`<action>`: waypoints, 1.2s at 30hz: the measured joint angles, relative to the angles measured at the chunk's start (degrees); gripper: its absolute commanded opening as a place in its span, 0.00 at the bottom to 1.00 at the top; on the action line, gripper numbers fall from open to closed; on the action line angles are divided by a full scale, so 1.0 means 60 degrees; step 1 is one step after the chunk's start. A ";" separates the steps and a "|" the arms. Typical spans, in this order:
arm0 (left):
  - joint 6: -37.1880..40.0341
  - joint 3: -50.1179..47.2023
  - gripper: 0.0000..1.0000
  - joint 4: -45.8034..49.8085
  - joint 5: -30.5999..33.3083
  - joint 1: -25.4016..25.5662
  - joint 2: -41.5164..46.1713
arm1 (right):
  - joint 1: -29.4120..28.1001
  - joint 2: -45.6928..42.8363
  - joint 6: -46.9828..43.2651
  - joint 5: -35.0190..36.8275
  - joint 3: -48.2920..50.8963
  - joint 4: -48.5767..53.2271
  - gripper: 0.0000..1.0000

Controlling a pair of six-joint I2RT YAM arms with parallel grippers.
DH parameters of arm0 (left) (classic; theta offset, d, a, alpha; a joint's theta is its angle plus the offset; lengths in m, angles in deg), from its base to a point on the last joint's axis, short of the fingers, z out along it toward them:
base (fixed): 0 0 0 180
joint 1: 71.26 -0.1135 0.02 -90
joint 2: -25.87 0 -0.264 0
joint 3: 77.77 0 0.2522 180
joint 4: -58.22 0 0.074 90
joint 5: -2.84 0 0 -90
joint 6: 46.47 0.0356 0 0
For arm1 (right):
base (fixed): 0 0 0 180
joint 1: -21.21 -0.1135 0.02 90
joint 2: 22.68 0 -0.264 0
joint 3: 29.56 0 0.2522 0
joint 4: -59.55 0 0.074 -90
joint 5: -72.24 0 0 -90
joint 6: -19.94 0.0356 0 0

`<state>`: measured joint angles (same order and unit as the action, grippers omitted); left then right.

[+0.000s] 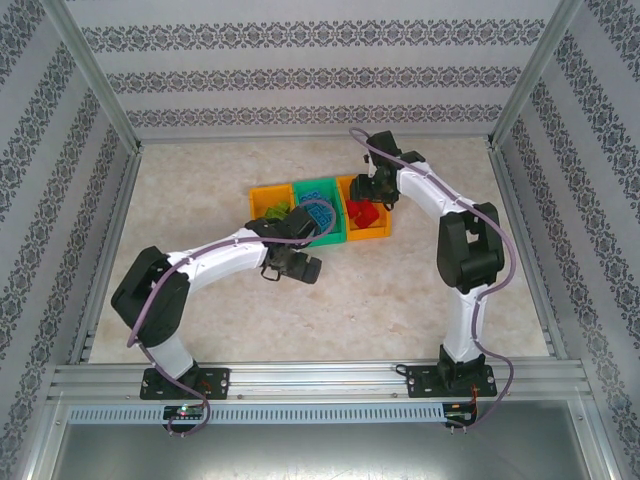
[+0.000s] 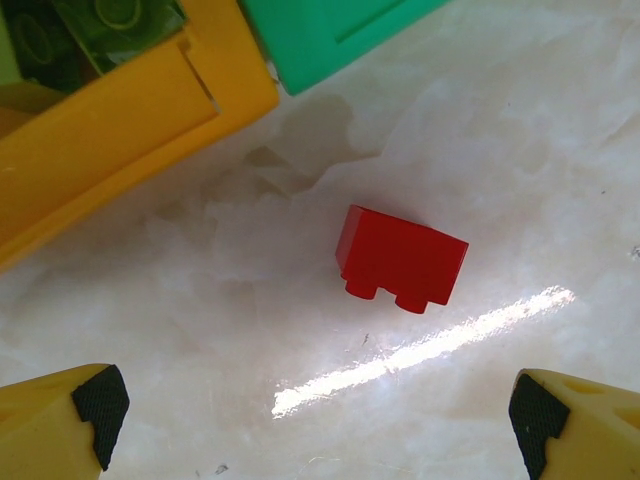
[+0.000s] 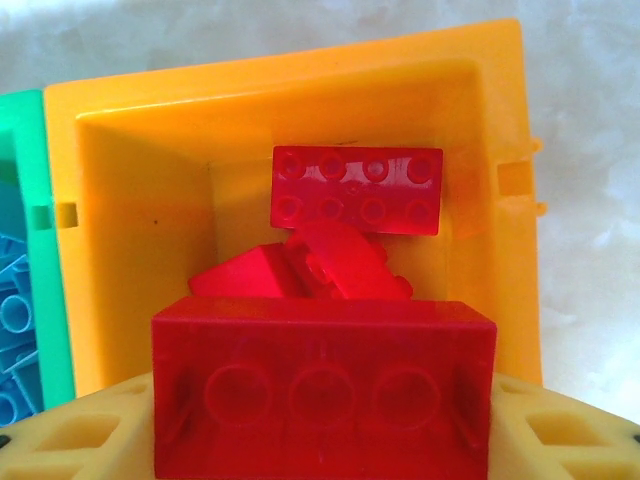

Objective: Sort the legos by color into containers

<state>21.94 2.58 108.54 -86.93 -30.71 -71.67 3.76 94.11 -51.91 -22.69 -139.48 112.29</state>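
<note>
Releasing a red brick (image 3: 323, 390) over the orange bin (image 3: 140, 220), our right claw (image 3: 320, 435) hovers; our left claw (image 2: 318, 415) gapes above a smaller brick (image 2: 400, 255).

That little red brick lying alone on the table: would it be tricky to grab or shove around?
Probably stiff and light: the red brick looks like hard moulded plastic. It rests on a flat face, so it should not roll. The table looks glossy, so a push would likely slide it.
</note>
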 measured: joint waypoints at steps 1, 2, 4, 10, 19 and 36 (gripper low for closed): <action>0.0033 0.0022 1.00 0.0000 0.0000 0.0033 -0.0058 | 0.0000 0.0080 0.0033 -0.0004 -0.0131 0.0073 0.65; 0.0066 0.0044 1.00 0.0000 0.0000 0.0055 -0.0109 | 0.0000 0.0142 0.0066 -0.0007 -0.0266 0.0157 0.68; 0.0106 0.0084 1.00 -0.0011 -0.0007 0.0091 -0.0197 | 0.0000 0.0233 0.0157 -0.0011 -0.0448 0.0248 0.71; 0.0262 0.0270 0.99 -0.0138 -0.0113 0.0117 -0.0616 | 0.0000 0.0259 0.0328 -0.0029 -0.0510 0.0361 0.80; 0.0528 0.0787 0.86 -0.0288 -0.0284 0.0117 -0.1366 | 0.0015 -0.0783 0.0463 -0.0084 0.0503 0.0219 0.85; 0.1253 0.1348 0.40 -0.0339 -0.0408 0.0117 -0.2222 | 0.1275 -0.5264 0.0780 0.0011 0.5067 -0.0608 0.90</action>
<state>29.46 10.67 106.51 -89.38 -30.01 -85.00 11.41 62.53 -47.23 -22.63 -109.08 108.64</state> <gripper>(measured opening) 0.447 0.904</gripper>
